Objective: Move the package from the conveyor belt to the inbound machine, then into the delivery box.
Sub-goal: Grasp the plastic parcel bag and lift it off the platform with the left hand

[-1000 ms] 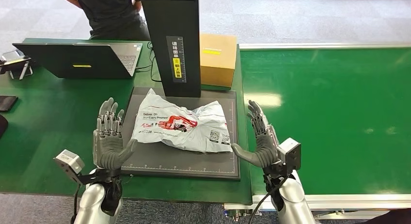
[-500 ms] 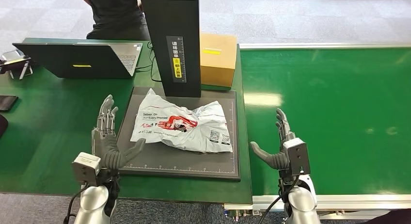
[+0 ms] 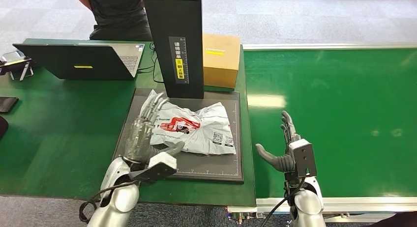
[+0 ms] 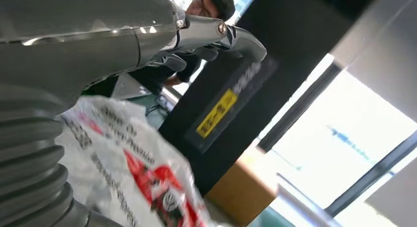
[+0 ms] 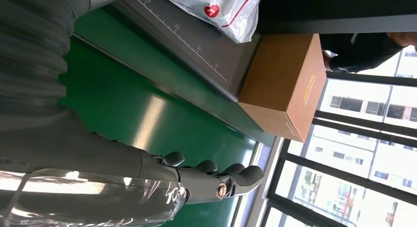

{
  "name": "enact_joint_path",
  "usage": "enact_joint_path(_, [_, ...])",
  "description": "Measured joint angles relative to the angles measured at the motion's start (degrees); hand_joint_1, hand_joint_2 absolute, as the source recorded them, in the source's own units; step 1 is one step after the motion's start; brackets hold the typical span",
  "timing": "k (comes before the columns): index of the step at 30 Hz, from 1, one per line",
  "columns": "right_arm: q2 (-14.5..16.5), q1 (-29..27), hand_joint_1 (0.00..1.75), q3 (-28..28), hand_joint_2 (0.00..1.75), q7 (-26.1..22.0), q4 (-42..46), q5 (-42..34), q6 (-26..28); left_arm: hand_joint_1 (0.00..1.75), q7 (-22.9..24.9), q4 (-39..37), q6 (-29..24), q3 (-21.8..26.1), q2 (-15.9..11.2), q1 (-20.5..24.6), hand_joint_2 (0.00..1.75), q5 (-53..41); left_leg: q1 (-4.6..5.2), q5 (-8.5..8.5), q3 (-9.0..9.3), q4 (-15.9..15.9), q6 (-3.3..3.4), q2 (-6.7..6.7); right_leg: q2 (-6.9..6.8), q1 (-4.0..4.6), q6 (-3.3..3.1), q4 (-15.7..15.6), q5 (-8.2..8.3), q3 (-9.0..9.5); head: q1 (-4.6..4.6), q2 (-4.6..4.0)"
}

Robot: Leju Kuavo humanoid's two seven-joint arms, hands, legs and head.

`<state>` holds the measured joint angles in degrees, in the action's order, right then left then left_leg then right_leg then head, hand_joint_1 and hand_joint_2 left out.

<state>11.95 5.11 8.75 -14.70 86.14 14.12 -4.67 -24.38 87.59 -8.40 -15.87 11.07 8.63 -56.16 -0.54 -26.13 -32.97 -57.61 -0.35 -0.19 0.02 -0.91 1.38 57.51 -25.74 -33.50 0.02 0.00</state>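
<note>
The package (image 3: pixel 196 129), a crumpled white plastic mailer with red print, lies on the dark plate (image 3: pixel 196 169) of the inbound machine, in front of its black column (image 3: pixel 177 40). My left hand (image 3: pixel 145 131) reaches over the package's left end with fingers stretched out and close together, thumb along the near edge; I cannot tell whether it touches. In the left wrist view the fingers (image 4: pixel 236 38) extend straight above the package (image 4: pixel 123 173). My right hand (image 3: pixel 284 149) hovers open over the green conveyor belt (image 3: pixel 339 119), apart from the plate, holding nothing. The right wrist view shows its spread fingers (image 5: pixel 221 180).
A brown cardboard box (image 3: pixel 221 60) stands behind the plate, right of the column, also in the right wrist view (image 5: pixel 285 84). An open laptop (image 3: pixel 83 60) sits at the back left of the green table. A person (image 3: pixel 118 13) in dark clothes is behind it. Small devices lie at the left edge.
My left hand swung right from beside the plate to over the package's left end. My right hand drew away from the plate onto the belt, then stayed nearly still. The package has not moved.
</note>
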Motion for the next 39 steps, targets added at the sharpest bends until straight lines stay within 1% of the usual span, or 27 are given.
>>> enact_joint_path(2, [0.2, 0.2, 0.0, 0.1, 1.75, -0.1, -0.2, 0.2, -0.1, 0.0, 3.3, -2.3, 1.3, -1.5, 0.1, 1.3, 1.75, -2.9, 0.0, 0.0, 0.0, 0.0, 0.0, 0.0, 0.0, 0.0, 0.0, 0.0, 0.0, 0.0, -0.01, 0.0])
enact_joint_path(4, [0.3, 0.4, 0.0, 0.2, 1.75, -0.1, -0.5, 0.4, -0.3, 0.0, 5.5, -4.7, 2.8, -2.4, 0.2, 2.4, 1.75, -4.1, 0.01, 0.0, 0.0, 0.0, 0.0, 0.0, 0.0, 0.0, 0.0, 0.0, 0.0, -0.01, -0.01, 0.0])
enact_joint_path(9, [0.4, 0.8, 0.0, 0.4, 1.75, -0.2, -1.1, 0.6, -0.4, 0.0, 12.0, -12.1, 7.8, -3.1, 0.3, 5.5, 1.75, -4.4, 0.0, 0.0, 0.0, 0.0, 0.0, 0.0, 0.01, 0.01, 0.0, 0.0, 0.0, 0.0, -0.01, 0.0])
enact_joint_path(15, [0.5, 0.9, 0.0, 0.7, 1.75, 0.0, -1.4, 0.8, -0.1, 0.0, 20.0, -20.6, 9.4, -2.3, 0.3, 8.7, 1.75, -5.6, 0.0, 0.0, 0.0, 0.0, 0.0, 0.0, 0.01, 0.01, 0.0, 0.0, 0.0, 0.0, -0.01, 0.0])
enact_joint_path(16, [0.5, 0.8, 0.0, 0.7, 1.75, 0.0, -1.4, 0.8, 0.0, 0.03, 20.8, -21.9, 9.4, -2.1, 0.3, 9.1, 1.75, -5.8, 0.0, 0.0, 0.0, 0.0, 0.0, 0.0, 0.01, 0.01, 0.0, 0.0, 0.0, 0.0, -0.01, 0.0])
enact_joint_path(17, [0.5, 0.8, 0.0, 0.7, 1.75, 0.1, -1.4, 0.8, 0.2, 0.31, 21.3, -22.9, 9.3, -1.8, 0.4, 9.4, 1.75, -5.9, 0.0, 0.0, 0.0, 0.0, 0.0, 0.01, 0.01, 0.01, 0.0, 0.0, 0.0, 0.01, -0.01, 0.0])
enact_joint_path(18, [0.5, 0.8, 0.0, 0.8, 1.75, 0.1, -1.4, 0.8, 0.3, 0.65, 21.6, -23.8, 9.2, -1.5, 0.4, 9.6, 1.75, -6.0, 0.0, 0.0, 0.0, 0.0, 0.0, 0.01, 0.0, 0.01, 0.0, 0.0, 0.0, 0.01, -0.01, 0.0])
enact_joint_path(19, [0.5, 0.8, 0.0, 0.8, 1.75, 0.2, -1.4, 0.8, 0.3, 1.09, 21.8, -24.4, 9.1, -1.2, 0.4, 9.7, 1.75, -6.0, 0.0, 0.0, 0.0, 0.0, 0.0, 0.0, 0.0, 0.01, 0.0, 0.0, 0.0, 0.01, -0.01, 0.0])
enact_joint_path(20, [0.5, 0.8, 0.0, 0.8, 1.75, 0.3, -1.4, 0.7, 0.3, 1.49, 21.8, -24.9, 9.0, -0.9, 0.4, 9.8, 1.75, -6.0, 0.0, 0.0, 0.0, 0.0, 0.0, 0.0, 0.01, 0.01, 0.0, 0.0, 0.0, 0.01, -0.01, 0.0])
enact_joint_path(21, [0.5, 0.8, 0.0, 0.8, 1.75, 0.4, -1.4, 0.7, 0.4, 1.65, 21.7, -25.2, 8.7, -0.7, 0.5, 9.9, 1.75, -5.9, 0.0, 0.0, 0.0, 0.0, 0.0, 0.0, 0.01, 0.01, 0.0, 0.0, 0.0, 0.01, -0.01, 0.0])
enact_joint_path(22, [0.5, 0.8, 0.0, 0.8, 1.75, 0.5, -1.4, 0.6, 0.4, 1.75, 21.6, -25.4, 8.5, -0.4, 0.5, 9.9, 1.75, -5.8, 0.0, 0.0, 0.0, 0.0, 0.0, 0.01, 0.01, 0.01, 0.0, 0.0, 0.0, 0.01, -0.01, 0.0])
enact_joint_path(31, [0.7, 0.8, 0.0, 0.8, 1.75, 0.9, -1.4, 0.1, 0.6, 1.75, 19.9, -24.8, 4.6, 1.3, 0.7, 9.5, 1.75, -5.4, 0.0, 0.0, 0.02, 0.0, 0.0, 0.0, 0.0, 0.01, 0.0, 0.0, 0.0, 0.04, -0.01, 0.0])
enact_joint_path(39, [0.8, 0.8, 0.0, 0.7, 1.75, 0.9, -1.4, -0.2, 0.6, 1.75, 17.5, -21.4, 1.5, 3.3, 0.7, 7.3, 1.75, -3.9, 0.0, 0.0, -0.02, 0.0, 0.0, 0.0, 0.0, 0.02, 0.0, 0.0, 0.0, 0.01, -0.01, 0.0])
